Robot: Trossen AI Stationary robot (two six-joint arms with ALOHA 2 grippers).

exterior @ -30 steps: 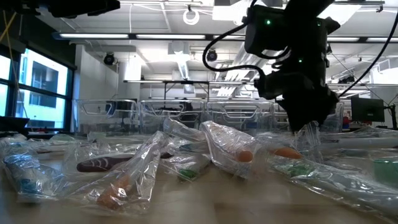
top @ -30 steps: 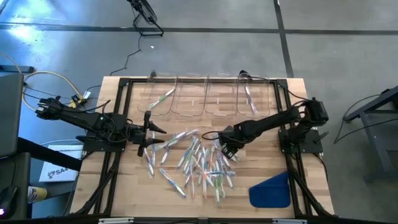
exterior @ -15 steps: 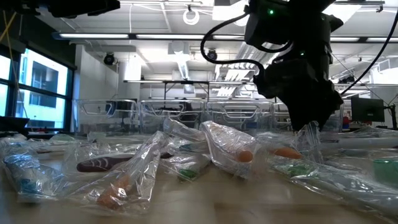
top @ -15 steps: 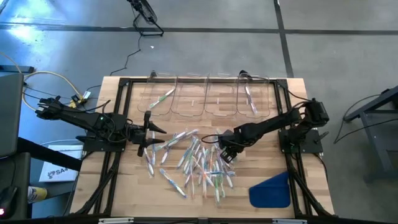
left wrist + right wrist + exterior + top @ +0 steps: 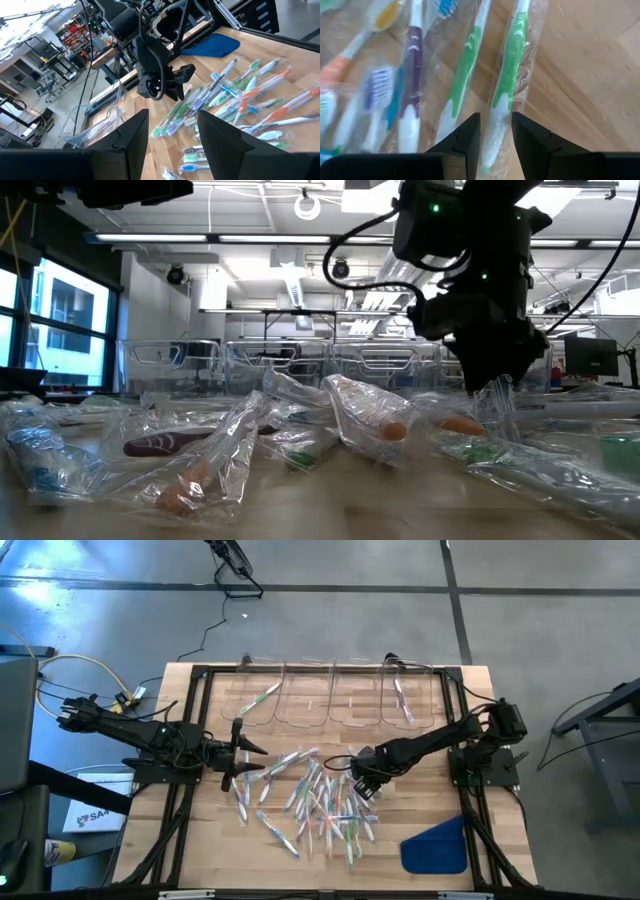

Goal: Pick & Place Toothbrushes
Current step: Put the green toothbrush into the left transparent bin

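Several wrapped toothbrushes lie in a loose heap at the table's middle, each in a clear sleeve. My right gripper points down at the heap's right edge, its fingers open and standing on either side of a green toothbrush that lies flat on the wood. A second green one and a purple one lie beside it. My left gripper hangs open over the table's left side, level, clear of the heap. My right gripper comes from above, its fingers across the green toothbrush at its white handle end, one on each side. Whether the fingers touch the sleeve, I cannot tell. The toothbrush lies flat on the table.
Clear bins stand in a row along the far edge; one toothbrush lies in the leftmost and one in the rightmost. A blue cloth-like piece lies near the front right. Bare wood shows to the heap's right.
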